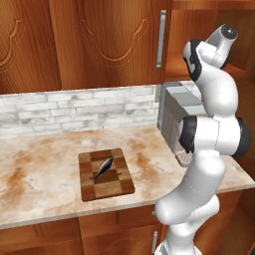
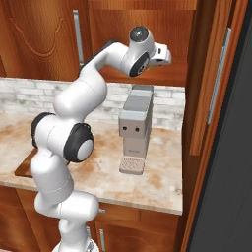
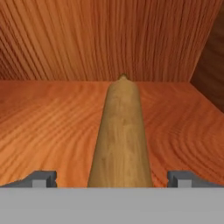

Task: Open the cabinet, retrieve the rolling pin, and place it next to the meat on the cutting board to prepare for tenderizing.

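Reaching up into the open cabinet [image 2: 147, 44], the arm is putting its hand right over the wooden shelf. From the hand camera, the gripper [image 3: 112, 178] is standing wide apart, one dark fingertip [image 3: 43, 178] at each side, and the rolling pin [image 3: 120, 135] is lying on the shelf between them, running lengthwise away toward the back wall, its narrow far end just short of that wall. The fingers are not pressing on it; a clear gap is showing on both sides.

Down on the marble counter [image 1: 45, 159], the cutting board [image 1: 105, 174] is sitting near the front edge, and the meat [image 1: 102, 168] is lying slantwise across its middle. Over by the counter's right end, a grey coffee machine [image 2: 135, 130] is standing against the brick wall, directly below the cabinet. The cabinet door [image 2: 216, 74] is hanging swung out at the right, its silver handle [image 2: 219, 76] facing us.
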